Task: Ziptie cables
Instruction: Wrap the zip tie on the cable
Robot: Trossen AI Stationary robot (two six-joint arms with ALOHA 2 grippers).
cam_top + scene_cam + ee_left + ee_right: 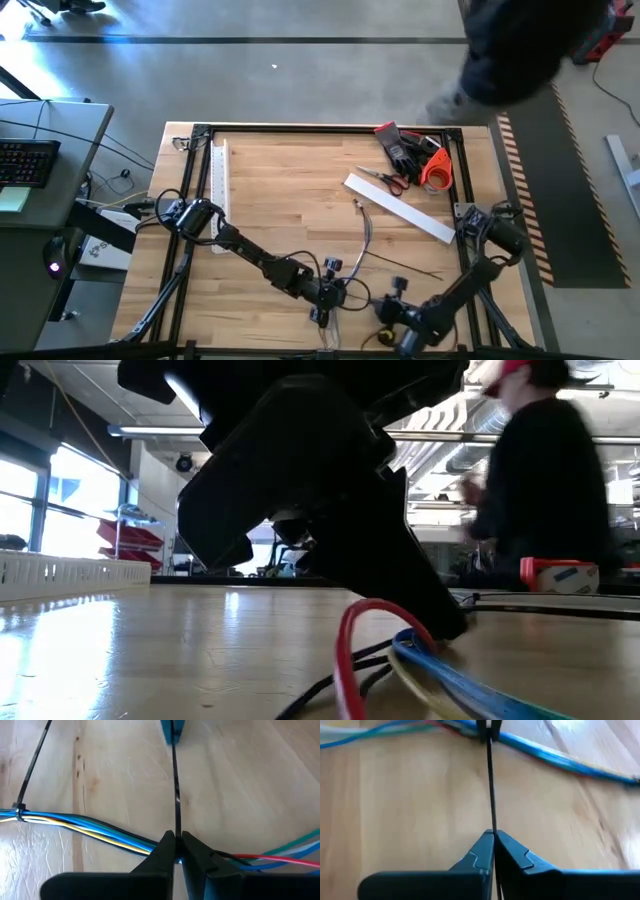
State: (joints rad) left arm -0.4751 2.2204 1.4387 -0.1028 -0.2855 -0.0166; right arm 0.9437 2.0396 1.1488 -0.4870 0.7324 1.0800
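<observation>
Near edge of the wooden table (290, 190): crowded. Left gripper (330, 293) and right gripper (392, 310) sit close together, both pinched onto a thin dark plastic ziptie (176, 795) stretched between them, blocking passage. Limp blue, grey and red cables (85, 822) trail across the gap. Centre of table crossed by cables. Far right corner: flat white strip, scissors (383, 179).

Grey floor (300, 80); bright windows (60, 510); desk (50, 130).

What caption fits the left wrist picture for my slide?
Left gripper shut on a ziptie over the cables; another ziptie already circles them.
</observation>
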